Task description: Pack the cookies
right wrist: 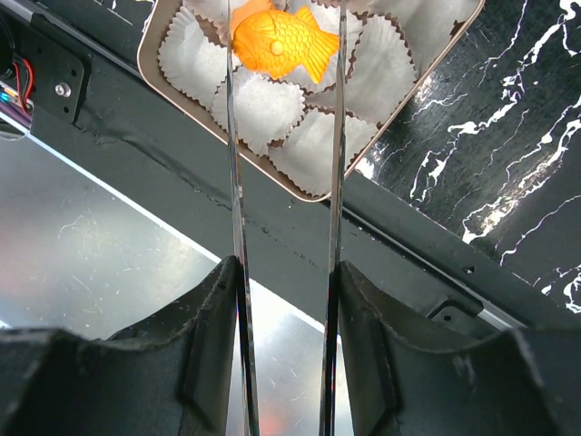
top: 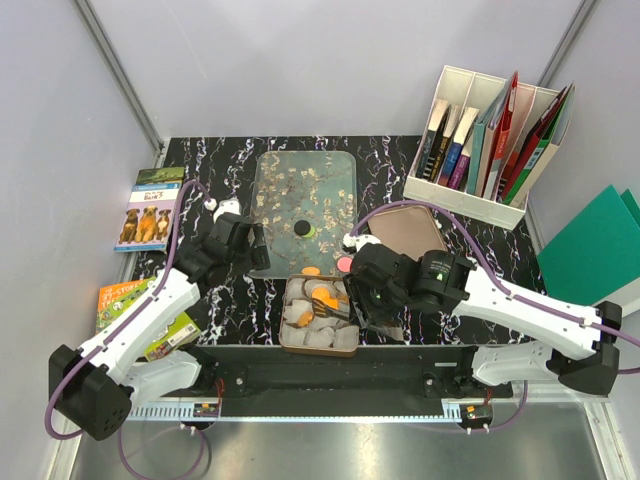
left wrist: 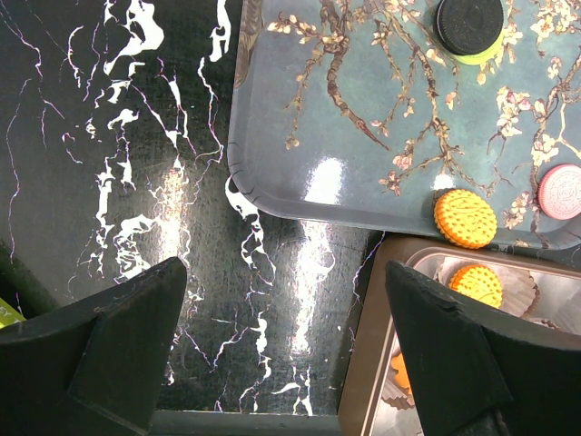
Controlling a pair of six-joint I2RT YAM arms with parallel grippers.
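The cookies lie on and near the blossom-patterned tray (top: 305, 190): a black cookie (left wrist: 468, 23) on top of a green one, a pink cookie (left wrist: 561, 191) and a round orange cookie (left wrist: 465, 218). Another orange cookie (left wrist: 476, 283) sits in a paper cup in the tin (left wrist: 363, 363). My left gripper (left wrist: 286, 345) is open and empty over the tray's front left corner and the bare table beside it. My right gripper (right wrist: 284, 109) carries two thin metal blades that close on an orange fish-shaped cookie (right wrist: 281, 41) above the white paper cups (right wrist: 259, 109) of the tin (top: 320, 318).
The tin's brown lid (top: 405, 230) lies right of the tray. A white file box with books (top: 490, 145) stands at the back right. Picture books (top: 150, 210) lie at the table's left edge. A black rail (right wrist: 182, 163) runs along the near edge below the tin.
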